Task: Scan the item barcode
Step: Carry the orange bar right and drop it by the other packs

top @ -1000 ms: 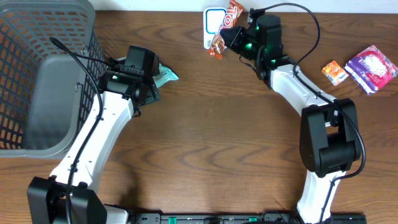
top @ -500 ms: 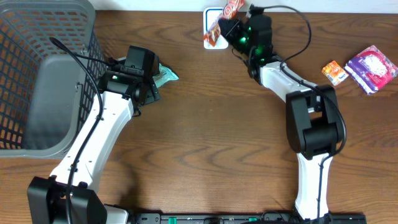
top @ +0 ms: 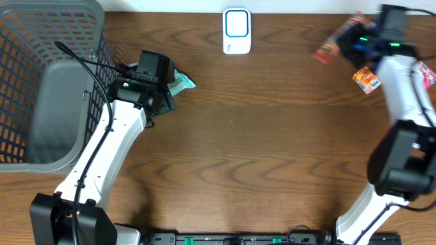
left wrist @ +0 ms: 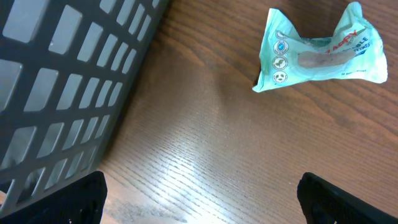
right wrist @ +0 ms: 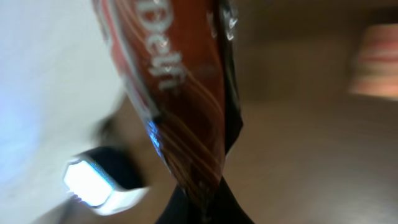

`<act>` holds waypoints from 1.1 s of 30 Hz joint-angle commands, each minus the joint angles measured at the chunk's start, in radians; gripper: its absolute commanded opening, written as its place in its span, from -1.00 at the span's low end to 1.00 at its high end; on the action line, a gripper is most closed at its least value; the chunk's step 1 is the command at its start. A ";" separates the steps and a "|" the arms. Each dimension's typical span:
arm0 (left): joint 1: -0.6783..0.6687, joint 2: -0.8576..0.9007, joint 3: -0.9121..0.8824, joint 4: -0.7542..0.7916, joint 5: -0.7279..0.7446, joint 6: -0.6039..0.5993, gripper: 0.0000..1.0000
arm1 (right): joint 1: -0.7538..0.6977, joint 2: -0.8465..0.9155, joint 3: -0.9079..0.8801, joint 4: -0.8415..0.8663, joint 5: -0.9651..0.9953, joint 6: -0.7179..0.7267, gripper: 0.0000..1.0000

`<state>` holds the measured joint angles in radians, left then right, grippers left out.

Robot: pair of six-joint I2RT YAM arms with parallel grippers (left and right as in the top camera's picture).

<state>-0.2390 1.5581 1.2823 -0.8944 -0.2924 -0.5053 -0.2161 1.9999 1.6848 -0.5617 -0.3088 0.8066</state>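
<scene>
**Q:** Where was the item to be scanned?

**A:** The red-brown snack packet (right wrist: 186, 106), printed with pale lettering, was gripped in the right hand (top: 344, 44) near the far right corner of the wooden surface (top: 272, 150). The hand's fingers were clamped narrow on the packet's lower end. From overhead the packet looked blurred. It was well apart from the scanner (top: 236, 30), a white unit with a blue-edged face lying at the far middle edge.

**Q:** And the left hand?

**A:** The left hand (left wrist: 202, 186) was spread wide and held nothing, its two dark fingers (left wrist: 84, 196) showing at the bottom corners of the wrist view. It hung over bare wood between a grey mesh basket (top: 41, 41) on its left and a crumpled teal packet (left wrist: 320, 50) lying ahead to its right.

**Q:** Anything else on the surface?

**A:** A small orange packet (top: 366, 79) lay just beside the right arm. A purple packet (top: 428, 71) sat at the right edge, mostly hidden by that arm.
</scene>
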 commanded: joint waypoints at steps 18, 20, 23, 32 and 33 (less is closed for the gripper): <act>0.005 0.010 -0.012 -0.006 -0.003 -0.016 0.96 | -0.162 0.000 0.019 -0.332 0.253 -0.582 0.31; 0.005 0.010 -0.012 -0.006 -0.003 -0.016 0.95 | -0.162 -0.006 0.049 -0.362 0.214 -0.583 0.35; 0.005 0.010 -0.012 -0.006 -0.004 -0.016 0.96 | -0.162 -0.019 0.126 -0.432 0.105 -0.583 0.45; 0.005 0.010 -0.012 0.066 -0.004 -0.025 0.96 | -0.162 -0.071 0.243 -0.527 -0.277 -0.583 0.99; 0.005 0.010 -0.012 0.118 -0.002 -0.036 0.96 | -0.162 -0.071 0.243 -0.528 -0.270 -0.583 0.99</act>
<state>-0.2390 1.5581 1.2800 -0.8589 -0.2920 -0.5095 -0.3775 1.9602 1.9068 -1.0897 -0.4438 0.2283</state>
